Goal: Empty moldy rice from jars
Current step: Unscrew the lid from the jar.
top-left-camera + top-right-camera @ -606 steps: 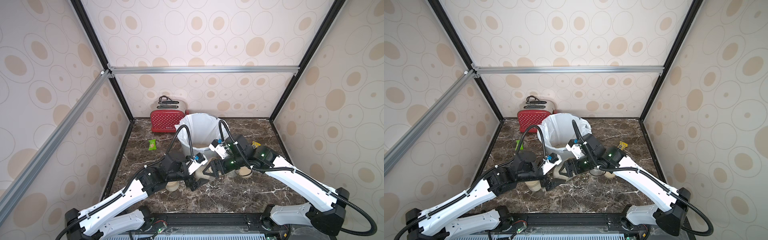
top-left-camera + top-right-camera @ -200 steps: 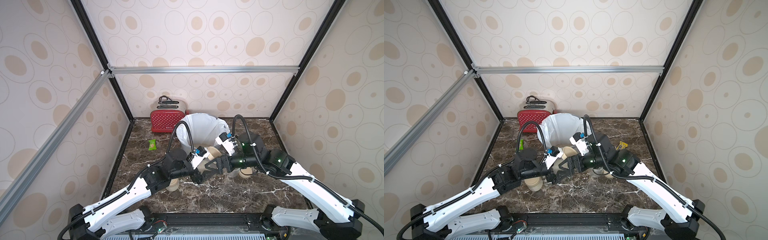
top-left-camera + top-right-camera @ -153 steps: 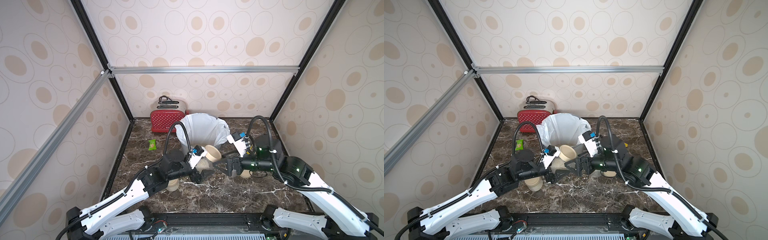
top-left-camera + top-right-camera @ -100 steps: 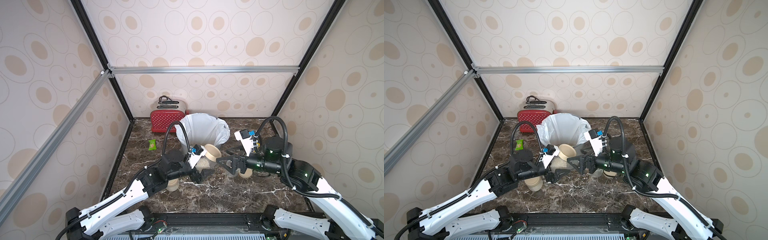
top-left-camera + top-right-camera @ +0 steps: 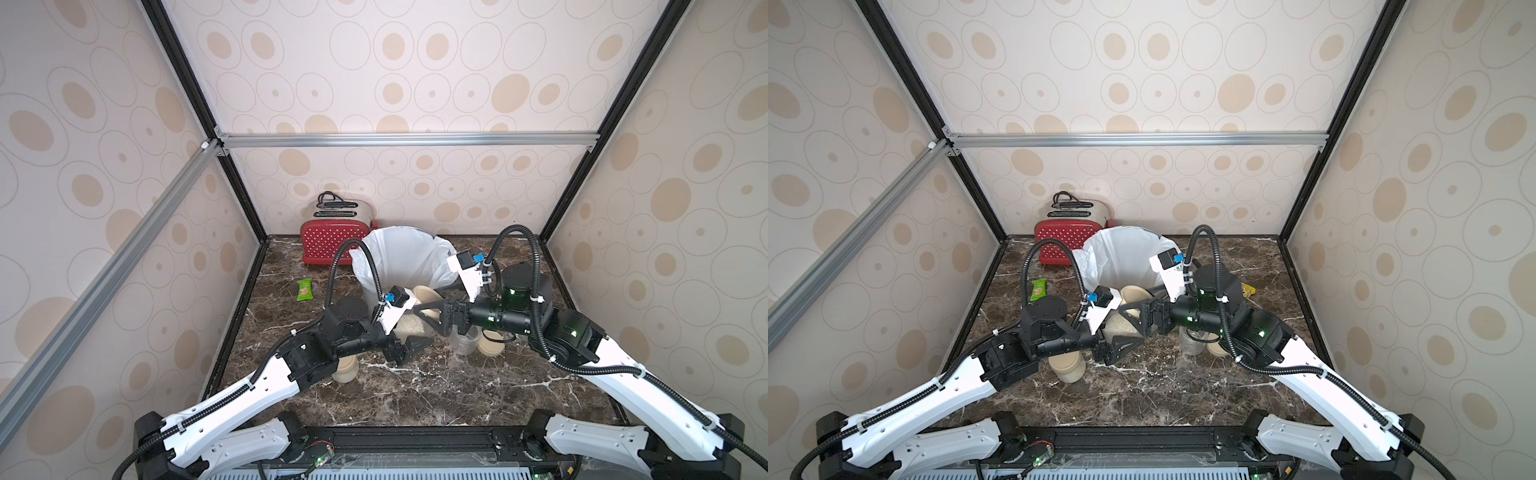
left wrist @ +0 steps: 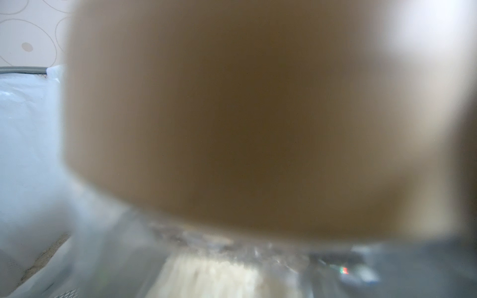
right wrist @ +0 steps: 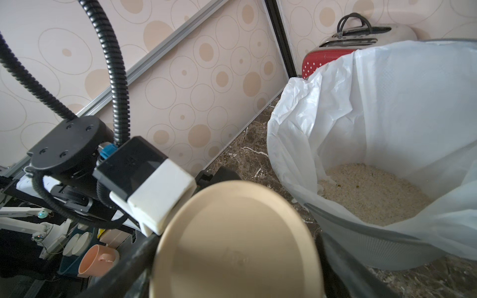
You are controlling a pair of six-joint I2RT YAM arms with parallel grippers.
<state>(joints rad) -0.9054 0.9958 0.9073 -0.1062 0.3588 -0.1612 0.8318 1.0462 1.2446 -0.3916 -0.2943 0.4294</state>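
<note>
My left gripper (image 5: 405, 332) is shut on a glass jar (image 5: 409, 326) of moldy rice (image 5: 1121, 328), held tilted just in front of the bin. The jar's beige lid (image 5: 428, 294) is on and faces my right gripper (image 5: 430, 300). That gripper is open, and its fingers (image 7: 144, 252) stand on both sides of the lid (image 7: 237, 245), close to its rim. In the left wrist view the blurred lid (image 6: 232, 116) fills the picture, with rice (image 6: 206, 278) below it. A second lidded jar (image 5: 347, 370) stands under my left arm. An empty open jar (image 5: 463, 340) stands beside a loose lid (image 5: 492, 347).
The grey mesh bin (image 7: 361, 245) with a white liner (image 5: 407, 253) holds poured rice (image 7: 371, 191) behind the grippers. A red toaster (image 5: 332, 245) stands at the back left. A green packet (image 5: 304, 289) lies left of the bin and a yellow scrap (image 5: 1248, 289) right of it.
My right gripper has moved left from a short gap away until its fingers are round the lid. The left gripper holds the tilted jar in about the same place.
</note>
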